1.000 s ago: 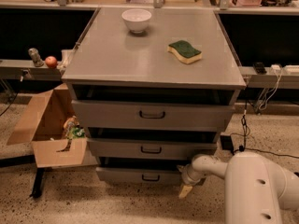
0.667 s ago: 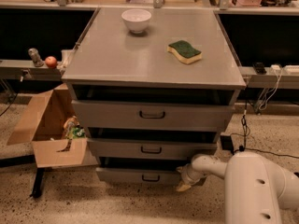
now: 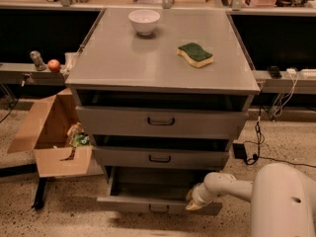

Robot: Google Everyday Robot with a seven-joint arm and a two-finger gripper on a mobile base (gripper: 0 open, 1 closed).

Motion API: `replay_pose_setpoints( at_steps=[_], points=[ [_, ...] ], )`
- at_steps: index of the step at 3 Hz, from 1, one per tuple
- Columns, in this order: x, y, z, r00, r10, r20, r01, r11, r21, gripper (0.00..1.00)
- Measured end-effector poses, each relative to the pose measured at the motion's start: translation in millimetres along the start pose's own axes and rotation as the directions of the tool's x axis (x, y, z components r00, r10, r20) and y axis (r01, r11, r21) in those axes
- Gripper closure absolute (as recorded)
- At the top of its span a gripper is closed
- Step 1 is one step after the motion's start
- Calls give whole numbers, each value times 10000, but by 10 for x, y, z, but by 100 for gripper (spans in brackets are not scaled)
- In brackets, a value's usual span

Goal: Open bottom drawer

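The grey metal cabinet (image 3: 123,63) has three drawers. The bottom drawer (image 3: 128,204) stands pulled out toward me, with its plain grey interior (image 3: 148,185) showing and its small dark loop handle (image 3: 158,209) at the centre of the front. My gripper (image 3: 194,201) is at the top edge of that drawer's front, right of the handle, at the end of my white arm (image 3: 232,186), which comes in from the lower right. The middle drawer (image 3: 160,158) and top drawer (image 3: 160,121) sit slightly out.
A white bowl (image 3: 144,21) and a green-and-yellow sponge (image 3: 195,55) lie on the cabinet top. An open cardboard box (image 3: 52,132) stands on the floor at the left. An apple (image 3: 54,65) sits on a low ledge. Cables and a black adapter (image 3: 240,150) lie at the right.
The bottom drawer has slid out toward me and its interior now shows. My gripper has moved with its front.
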State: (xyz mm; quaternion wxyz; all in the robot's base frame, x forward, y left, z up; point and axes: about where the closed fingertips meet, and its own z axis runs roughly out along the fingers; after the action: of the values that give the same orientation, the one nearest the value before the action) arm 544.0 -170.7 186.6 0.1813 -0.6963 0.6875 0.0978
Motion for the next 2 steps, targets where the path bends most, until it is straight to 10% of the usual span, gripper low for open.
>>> replay_pose_setpoints(
  at_steps=[1, 2],
  points=[
    [-44, 166, -2, 9998, -74, 209, 79, 9997, -233, 100],
    [-46, 175, -2, 9997, -78, 219, 84, 9997, -246, 82]
  ],
)
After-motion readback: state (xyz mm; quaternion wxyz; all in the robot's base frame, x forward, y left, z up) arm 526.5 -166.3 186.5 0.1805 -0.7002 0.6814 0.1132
